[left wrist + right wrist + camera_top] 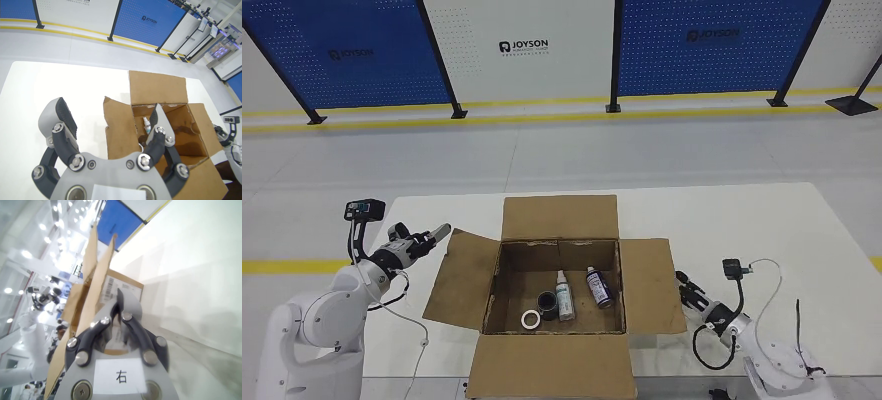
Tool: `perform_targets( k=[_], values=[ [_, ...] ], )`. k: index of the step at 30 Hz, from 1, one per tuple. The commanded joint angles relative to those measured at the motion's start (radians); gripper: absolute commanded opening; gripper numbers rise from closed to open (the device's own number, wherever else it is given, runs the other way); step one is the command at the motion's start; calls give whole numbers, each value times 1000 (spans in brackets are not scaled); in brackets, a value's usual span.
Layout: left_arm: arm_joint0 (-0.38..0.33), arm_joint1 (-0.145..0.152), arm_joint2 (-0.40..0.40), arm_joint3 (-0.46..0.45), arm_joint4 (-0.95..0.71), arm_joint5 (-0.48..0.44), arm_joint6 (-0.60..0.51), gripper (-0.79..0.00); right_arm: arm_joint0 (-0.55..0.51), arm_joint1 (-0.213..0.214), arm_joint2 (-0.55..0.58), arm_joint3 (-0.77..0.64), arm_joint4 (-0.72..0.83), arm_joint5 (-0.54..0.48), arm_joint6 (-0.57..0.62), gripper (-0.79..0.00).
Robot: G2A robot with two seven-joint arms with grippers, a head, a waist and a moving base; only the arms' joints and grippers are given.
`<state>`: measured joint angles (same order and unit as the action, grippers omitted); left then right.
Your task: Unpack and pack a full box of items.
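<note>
An open cardboard box (560, 217) stands mid-table with its four flaps spread. Inside lie a white bottle with a green label (563, 295), a dark purple bottle (598, 286), a black roll (547, 303) and a white tape ring (531, 319). My left gripper (432, 237) hovers over the table left of the box, open and empty; in its wrist view the left gripper (109, 113) faces the box (157, 87) and the white bottle (146, 125). My right gripper (683, 283) sits low, right of the box, shut with nothing in it; its fingers (119, 300) point at the labelled box wall (128, 277).
The white table (742, 230) has bare surface on both sides of the box and behind it. The right flap (98, 279) rises close beside the right gripper. Blue partition panels (352, 50) stand on the floor beyond the table.
</note>
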<state>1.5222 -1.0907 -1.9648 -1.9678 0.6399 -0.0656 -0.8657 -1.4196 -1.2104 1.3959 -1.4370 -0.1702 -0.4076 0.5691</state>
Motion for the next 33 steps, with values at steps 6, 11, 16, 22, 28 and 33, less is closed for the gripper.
perform_targets(
  k=[6, 11, 16, 22, 28, 33],
  values=[
    [0, 0, 0, 0, 0, 0, 0, 0, 53, 3, -17, -21, 47, -51, 63, -785],
    [0, 0, 0, 0, 0, 0, 0, 0, 97, 6, -43, -80, 66, -59, 147, -785],
    [0, 0, 0, 0, 0, 0, 0, 0, 179, 0, -136, -117, 36, -65, 244, -785],
    [0, 0, 0, 0, 0, 0, 0, 0, 280, -22, -294, -94, 3, -70, 284, -785],
    [0, 0, 0, 0, 0, 0, 0, 0, 350, -48, -419, -3, -11, -67, 276, -785],
    [0, 0, 0, 0, 0, 0, 0, 0, 389, -62, -471, 55, -1, -56, 270, -785]
  ],
)
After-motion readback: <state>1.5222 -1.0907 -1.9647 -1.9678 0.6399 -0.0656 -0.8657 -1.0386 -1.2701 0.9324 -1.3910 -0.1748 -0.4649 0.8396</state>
